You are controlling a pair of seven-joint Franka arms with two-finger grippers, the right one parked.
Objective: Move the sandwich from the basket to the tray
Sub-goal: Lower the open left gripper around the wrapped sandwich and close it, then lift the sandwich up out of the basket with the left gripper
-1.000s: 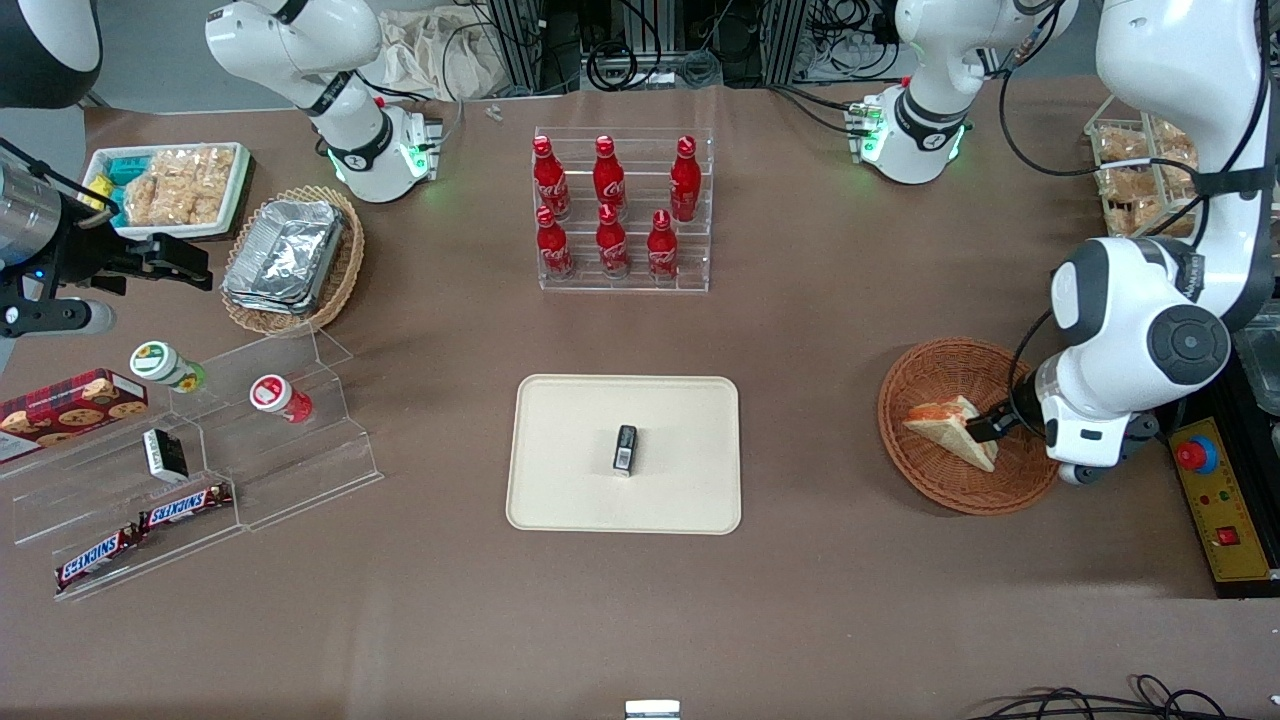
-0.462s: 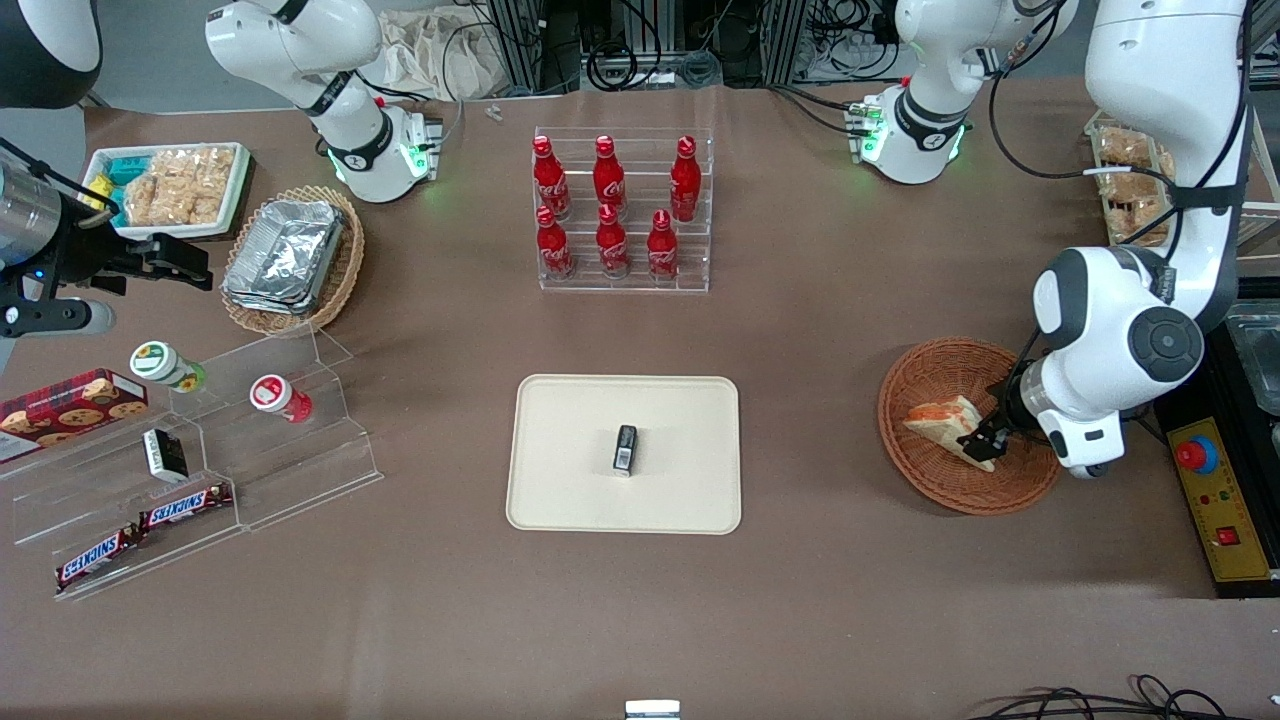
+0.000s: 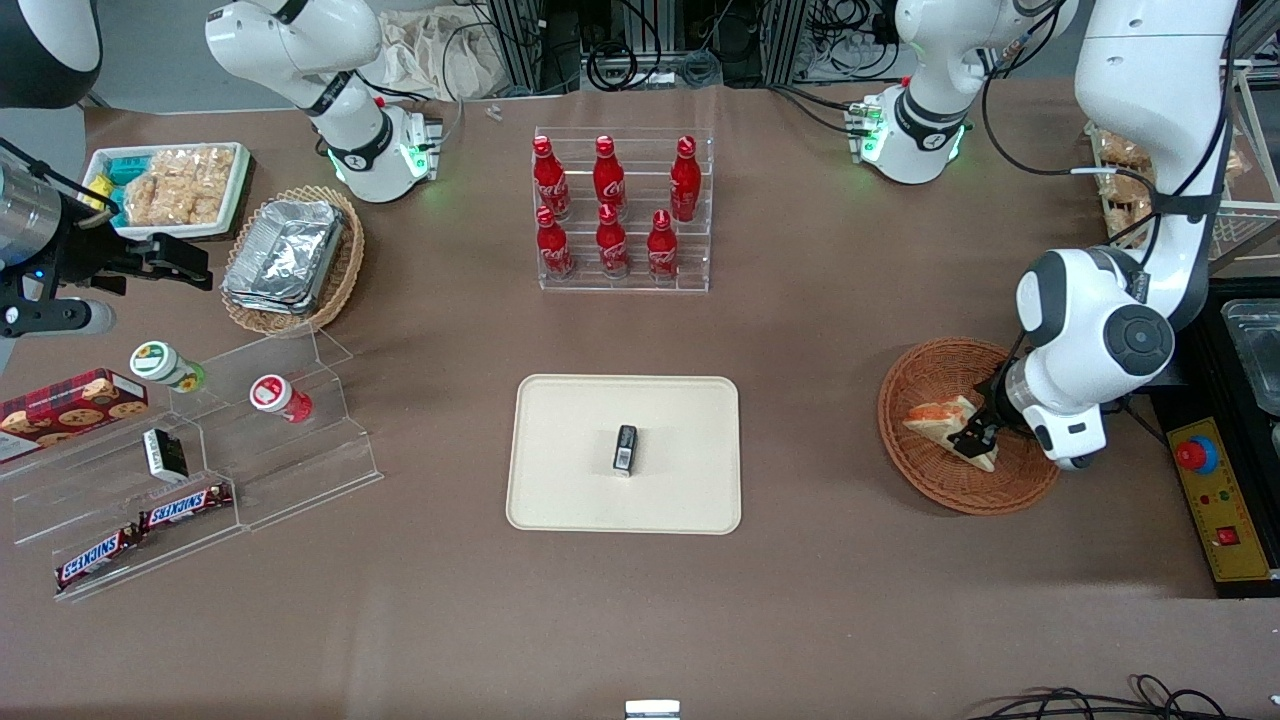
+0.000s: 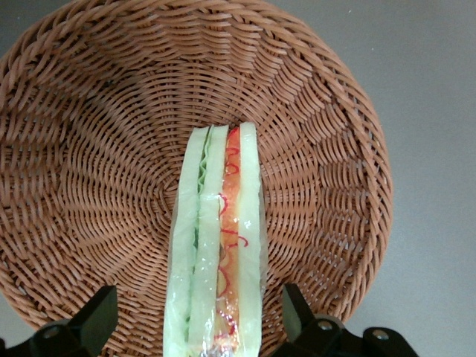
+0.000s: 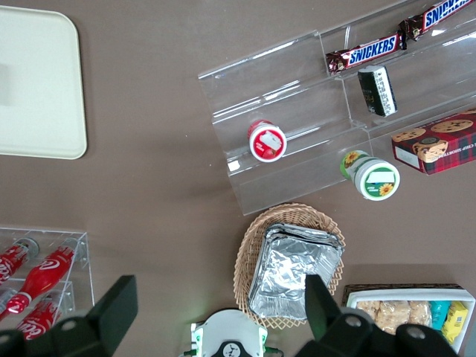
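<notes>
The sandwich (image 3: 938, 417), a pale bread wedge with orange-red filling, lies in the round reddish-brown wicker basket (image 3: 930, 372) toward the working arm's end of the table. My gripper (image 3: 972, 437) is still above the basket at the sandwich's wide end. In the left wrist view the sandwich (image 4: 218, 245) stands on edge between the two black fingers (image 4: 97, 318), with basket weave (image 4: 89, 171) showing in the gaps on both sides, so the gripper (image 4: 199, 316) is open. The cream tray (image 3: 565, 485) lies at the table's middle, its corner (image 5: 33, 82) also seen from the right wrist.
A small black packet (image 3: 625, 448) lies on the tray. A clear rack of red bottles (image 3: 620, 210) stands farther from the camera than the tray. A yellow control box (image 3: 1222, 500) sits beside the basket. Clear snack shelves (image 3: 200, 450) and a foil-container basket (image 3: 290, 258) lie toward the parked arm's end.
The working arm has moved lower over the basket, and the gripper has slid a little along the sandwich toward the tray. The sandwich has not moved.
</notes>
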